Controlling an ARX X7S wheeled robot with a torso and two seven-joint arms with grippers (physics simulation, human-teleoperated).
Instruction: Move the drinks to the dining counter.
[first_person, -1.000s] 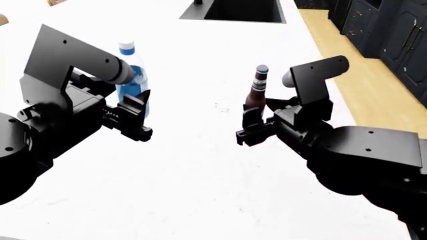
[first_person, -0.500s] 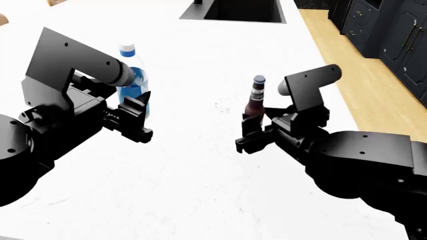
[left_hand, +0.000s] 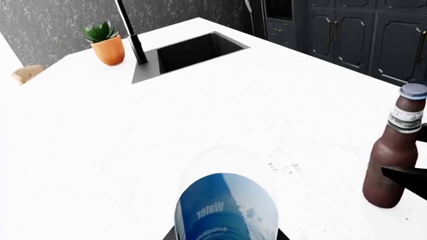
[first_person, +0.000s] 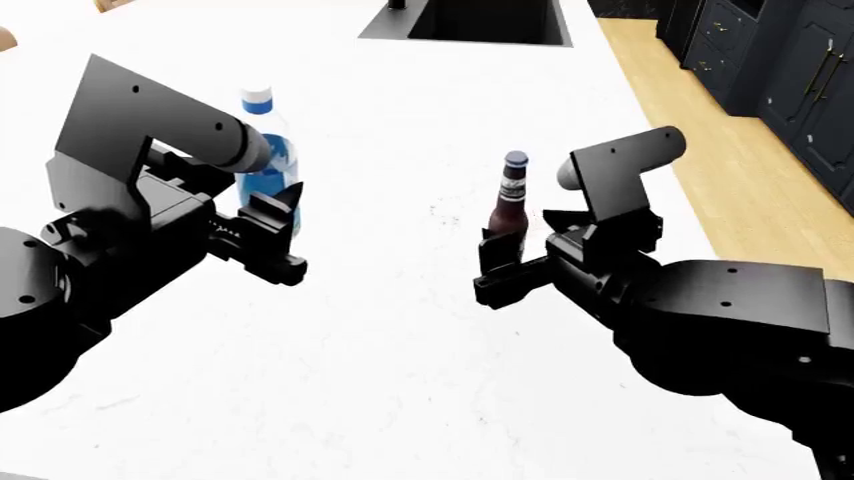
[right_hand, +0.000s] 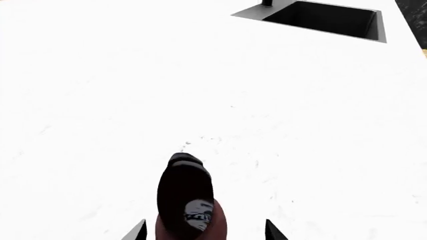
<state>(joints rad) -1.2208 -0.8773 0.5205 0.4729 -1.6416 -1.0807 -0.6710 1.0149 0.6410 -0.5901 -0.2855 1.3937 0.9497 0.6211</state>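
The clear water bottle (first_person: 267, 158) with blue label and cap stands upright on the white dining counter (first_person: 400, 360). My left gripper (first_person: 276, 232) is shut on its lower body; the bottle shows at the bottom centre of the left wrist view (left_hand: 227, 210) with the jaws barely in view on both sides. The dark brown beer bottle (first_person: 509, 203) stands upright on the counter to its right. My right gripper (first_person: 497, 262) is open around its base. In the right wrist view the beer bottle (right_hand: 190, 205) shows bare counter between it and each fingertip. It also shows in the left wrist view (left_hand: 393, 160).
The dark sink (first_person: 487, 18) is cut into the counter's far side, with a black faucet (left_hand: 130, 30) and a potted plant (left_hand: 107, 42) beside it. The counter's right edge meets a wood floor (first_person: 747, 150) with navy cabinets (left_hand: 360, 35) beyond.
The right gripper has lowered the beer bottle from a slight tilt to upright on the counter. The left gripper and the water bottle have barely moved.
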